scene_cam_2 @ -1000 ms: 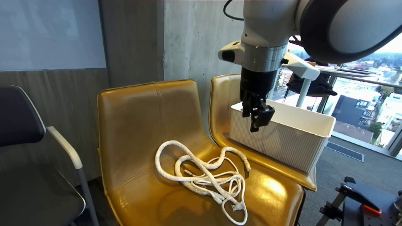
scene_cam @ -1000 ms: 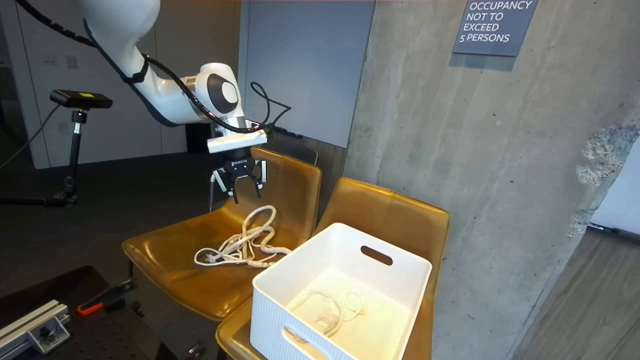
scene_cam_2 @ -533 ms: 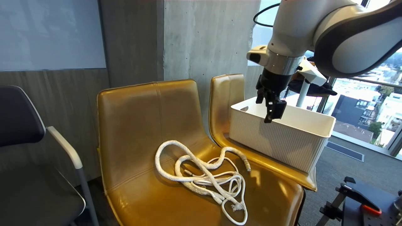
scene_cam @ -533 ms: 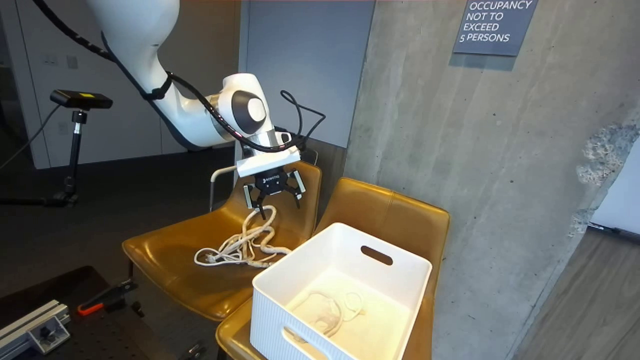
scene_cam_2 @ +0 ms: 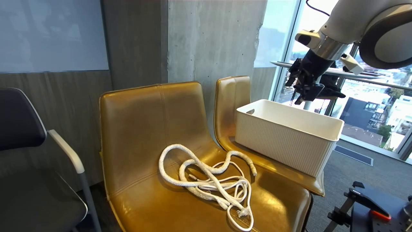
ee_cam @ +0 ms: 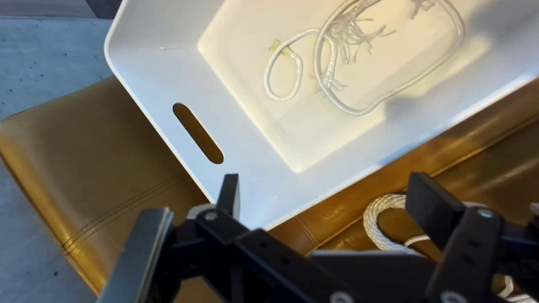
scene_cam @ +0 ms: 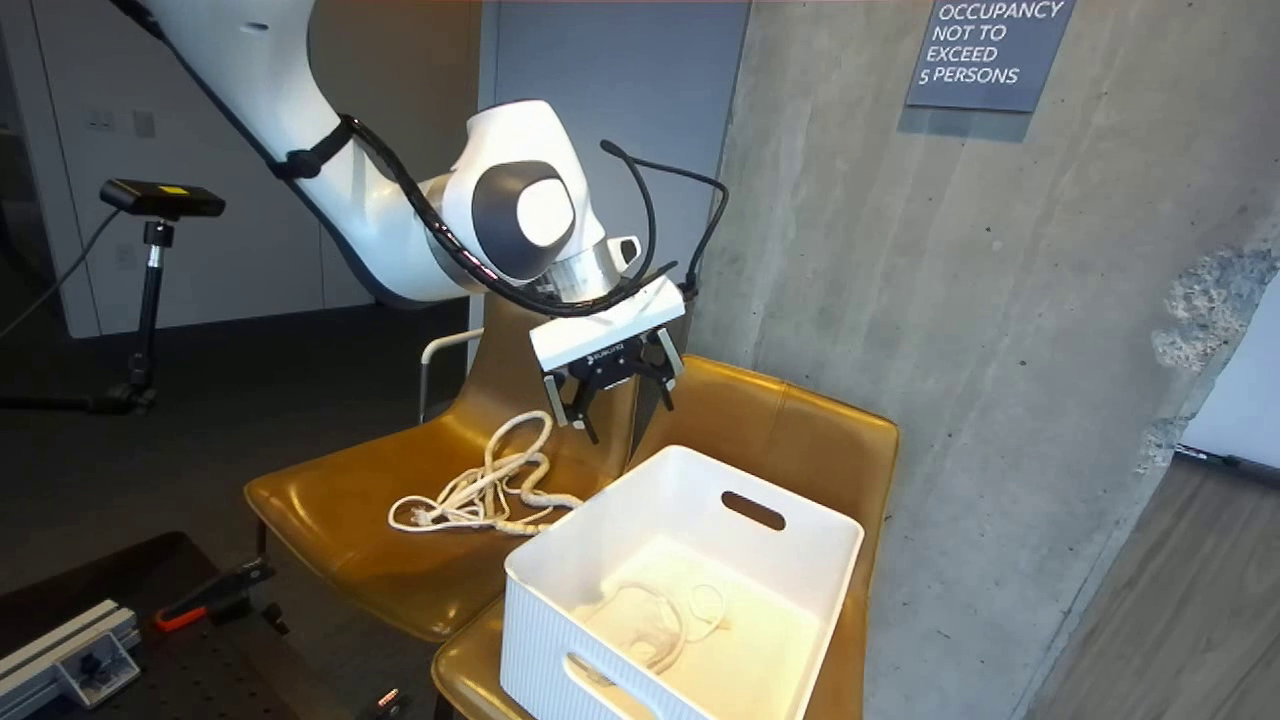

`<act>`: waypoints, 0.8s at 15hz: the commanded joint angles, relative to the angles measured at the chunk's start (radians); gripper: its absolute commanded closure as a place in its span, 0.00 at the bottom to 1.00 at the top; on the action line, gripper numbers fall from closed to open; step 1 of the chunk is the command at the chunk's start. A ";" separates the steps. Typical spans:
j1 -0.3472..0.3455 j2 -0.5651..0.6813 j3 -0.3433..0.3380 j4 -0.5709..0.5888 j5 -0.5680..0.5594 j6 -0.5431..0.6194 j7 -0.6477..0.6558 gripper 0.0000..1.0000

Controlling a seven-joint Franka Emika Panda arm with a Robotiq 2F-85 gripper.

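My gripper [scene_cam: 631,424] is open and empty, tilted, above the back edge of a white ribbed bin [scene_cam: 545,645]. In the wrist view its fingers stand wide apart, with the near corner of the bin [ee_cam: 261,181] beyond them. The bin sits on a tan leather chair [scene_cam: 780,410] and shows in both exterior views [scene_cam_2: 276,146]. Thin pale cord pieces with frayed ends, including a large loop [ee_cam: 358,111] and a small loop [ee_cam: 268,78], lie on its floor. A tangled white rope [scene_cam_2: 206,169] lies on the adjoining tan chair [scene_cam_2: 138,122]; part of it [ee_cam: 377,229] shows behind a finger.
A concrete column [scene_cam: 950,350] rises behind the chairs. A dark table holds a clamp with a red-orange part [scene_cam: 180,618] and a metal rail [scene_cam: 65,655]. A camera on a stand [scene_cam: 160,200] is at the left. A dark chair [scene_cam_2: 19,122] with a pale armrest is beside the rope chair.
My gripper has moved from above the rope chair across to the bin and has tilted. It stays open. The rope, bin and chairs have not moved.
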 commanded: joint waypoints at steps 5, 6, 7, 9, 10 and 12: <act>-0.118 0.063 0.051 0.081 0.320 0.006 -0.562 0.00; -0.132 0.085 0.060 0.106 0.353 0.003 -0.636 0.00; -0.178 0.108 0.108 0.137 0.383 -0.006 -0.708 0.00; -0.276 0.150 0.202 0.201 0.445 -0.035 -0.852 0.00; -0.338 0.170 0.262 0.237 0.481 -0.062 -0.922 0.00; -0.397 0.200 0.296 0.286 0.564 -0.114 -1.061 0.00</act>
